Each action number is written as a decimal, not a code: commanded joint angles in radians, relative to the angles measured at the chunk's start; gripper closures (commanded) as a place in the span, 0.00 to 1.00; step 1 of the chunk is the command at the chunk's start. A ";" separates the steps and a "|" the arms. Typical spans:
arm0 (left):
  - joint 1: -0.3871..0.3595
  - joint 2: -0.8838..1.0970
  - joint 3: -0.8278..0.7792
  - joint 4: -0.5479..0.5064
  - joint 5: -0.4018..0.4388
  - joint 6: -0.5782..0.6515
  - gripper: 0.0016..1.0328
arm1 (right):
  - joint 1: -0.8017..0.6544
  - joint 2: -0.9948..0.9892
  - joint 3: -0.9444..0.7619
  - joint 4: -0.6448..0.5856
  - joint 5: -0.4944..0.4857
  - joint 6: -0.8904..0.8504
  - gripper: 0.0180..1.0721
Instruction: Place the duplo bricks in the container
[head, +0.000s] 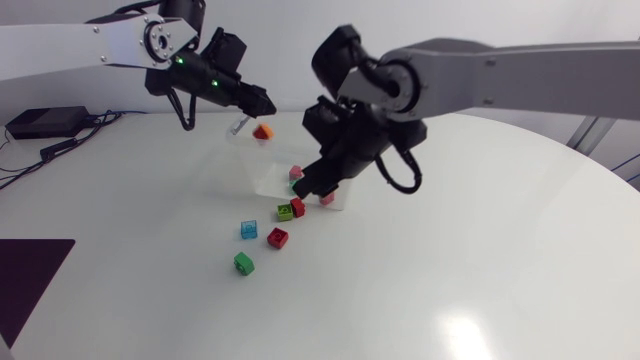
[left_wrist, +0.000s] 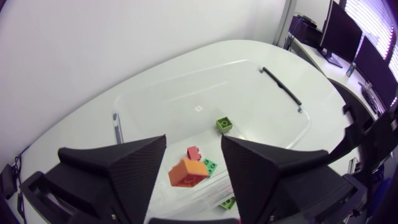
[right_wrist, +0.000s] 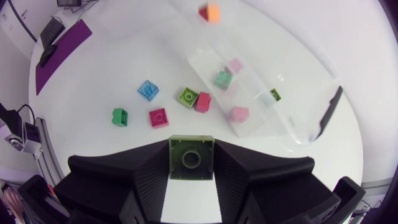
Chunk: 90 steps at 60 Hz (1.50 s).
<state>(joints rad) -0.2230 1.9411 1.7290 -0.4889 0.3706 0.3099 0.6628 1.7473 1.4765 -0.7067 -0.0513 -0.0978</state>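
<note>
— Left gripper (left_wrist: 194, 147)?
— Fingers wide apart, empty; orange brick (left_wrist: 186, 173) in the air just under them, above the clear container (left_wrist: 168, 99).
— Right gripper (right_wrist: 191, 149)?
— Clamped on one olive-green brick (right_wrist: 191, 158), hollow underside showing.
— Loose on the table (head: 450, 280)?
— Five beside the container: cyan brick (right_wrist: 148, 89), lime brick (right_wrist: 186, 96), green brick (right_wrist: 120, 116), two red bricks (right_wrist: 158, 116) (right_wrist: 203, 101).

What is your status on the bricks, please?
Left hand open over container, orange brick loose beneath. Right hand shut on olive brick. Five bricks on table.

A dark purple mat (head: 30, 285) lies at the table's (head: 480, 270) edge, a cabled black box (head: 45, 122) well apart.
</note>
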 joint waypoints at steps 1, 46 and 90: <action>0.002 0.024 0.035 0.004 -0.016 -0.028 0.18 | -0.026 -0.032 0.039 -0.031 0.010 0.023 0.70; -0.044 -0.473 -0.721 -0.004 -0.068 0.201 0.14 | -0.161 0.297 0.401 0.115 0.057 0.095 0.63; -0.141 -0.300 -0.916 0.061 -0.154 0.248 0.16 | -0.054 -0.005 0.073 0.092 0.076 0.087 0.05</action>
<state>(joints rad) -0.3576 1.5982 0.8413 -0.4419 0.2256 0.5541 0.5777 1.8030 1.6306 -0.6209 0.0204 -0.0261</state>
